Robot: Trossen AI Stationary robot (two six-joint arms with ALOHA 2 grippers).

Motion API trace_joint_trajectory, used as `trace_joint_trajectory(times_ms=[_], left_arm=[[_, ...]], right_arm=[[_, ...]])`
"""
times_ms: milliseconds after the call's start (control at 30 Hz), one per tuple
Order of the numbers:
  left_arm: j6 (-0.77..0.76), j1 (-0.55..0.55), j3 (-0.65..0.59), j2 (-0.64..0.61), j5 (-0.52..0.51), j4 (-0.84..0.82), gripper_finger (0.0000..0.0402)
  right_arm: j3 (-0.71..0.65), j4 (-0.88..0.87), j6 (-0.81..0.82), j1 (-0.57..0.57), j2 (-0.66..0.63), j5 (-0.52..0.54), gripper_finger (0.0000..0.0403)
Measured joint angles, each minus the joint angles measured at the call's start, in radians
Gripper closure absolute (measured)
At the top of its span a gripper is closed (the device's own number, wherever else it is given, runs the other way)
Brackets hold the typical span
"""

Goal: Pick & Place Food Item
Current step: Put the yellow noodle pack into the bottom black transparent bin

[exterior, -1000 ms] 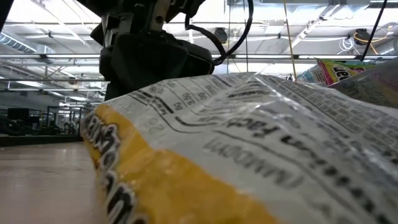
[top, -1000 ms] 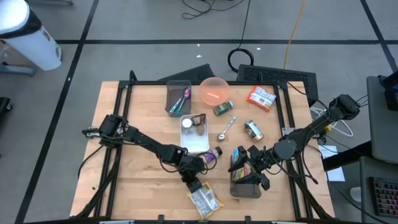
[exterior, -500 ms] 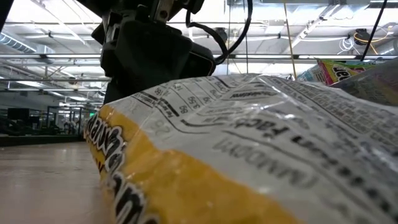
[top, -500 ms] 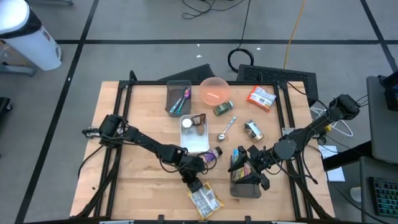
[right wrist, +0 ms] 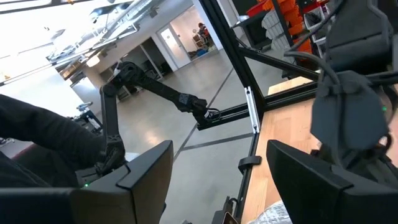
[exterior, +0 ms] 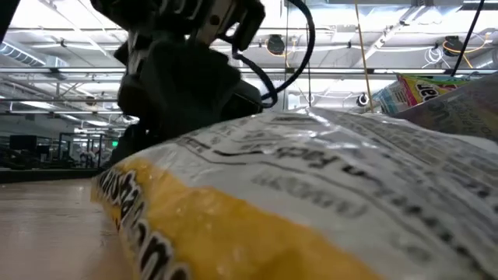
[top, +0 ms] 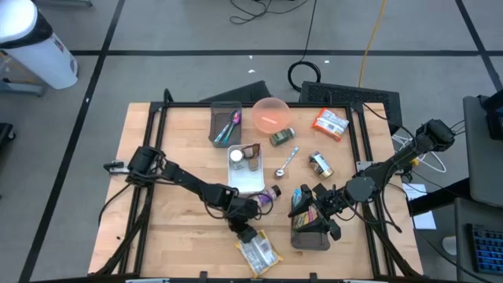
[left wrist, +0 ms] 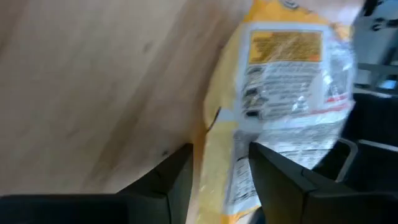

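Left gripper point(top: 246, 233), bottom centre of the high view, stands part-open astride the bag's point(top: 258, 253) upper-left end, gripping nothing. Bag lies flat on the table point(top: 173, 157), long axis running lower right. Right gripper point(top: 313, 206) open, farther off.

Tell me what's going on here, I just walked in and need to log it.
The left gripper sits at the near edge of the table, its fingers apart around the end of a yellow snack bag that lies flat on the wood. The right gripper hovers open over a dark bin of packets beside it.
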Motion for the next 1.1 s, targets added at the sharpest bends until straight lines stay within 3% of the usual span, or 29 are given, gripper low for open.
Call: trace_joint_trajectory(times_ms=[167,333,700,1100], left_arm=[[-0.031,-0.004,0.002,0.038,0.035,0.109,0.0228],[-0.019,-0.003,0.001,0.043,0.019,0.176,0.0248],[-0.019,0.007,0.001,0.043,0.065,0.184,0.0393],[-0.018,0.042,-0.002,0.004,0.139,0.202,0.0392]], right_arm=[[-0.001,-0.002,0.004,0.000,0.000,-0.001,0.0152],[-0.001,-0.004,0.007,0.000,0.000,-0.001,0.0152],[-0.001,-0.008,0.004,0.000,0.000,-0.001,0.0152],[0.000,-0.007,0.006,0.000,0.000,-0.001,0.0152]])
